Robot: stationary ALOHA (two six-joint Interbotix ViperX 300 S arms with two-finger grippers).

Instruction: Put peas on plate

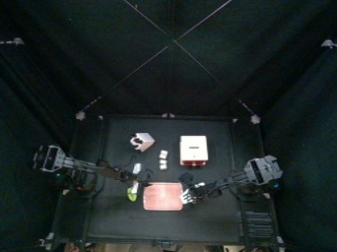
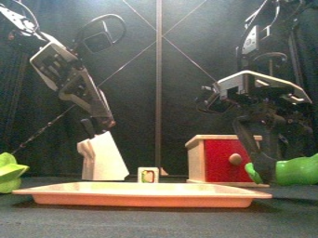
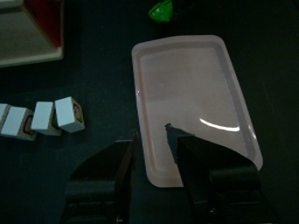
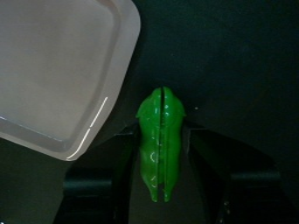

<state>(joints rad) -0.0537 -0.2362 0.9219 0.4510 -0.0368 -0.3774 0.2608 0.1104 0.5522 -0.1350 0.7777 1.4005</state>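
The plate (image 2: 139, 193) lies on the front part of the table. Just off its right rim, the peas (image 4: 160, 144) are held just above the table between the right gripper's (image 4: 162, 179) closed jaws. Over the plate's left rim hangs the left gripper (image 3: 162, 162), jaws narrowly apart, holding nothing.

Right gripper (image 4: 158, 188) points down, jaws closed on the peas — left gripper (image 3: 158, 171) angled low, jaws parted.
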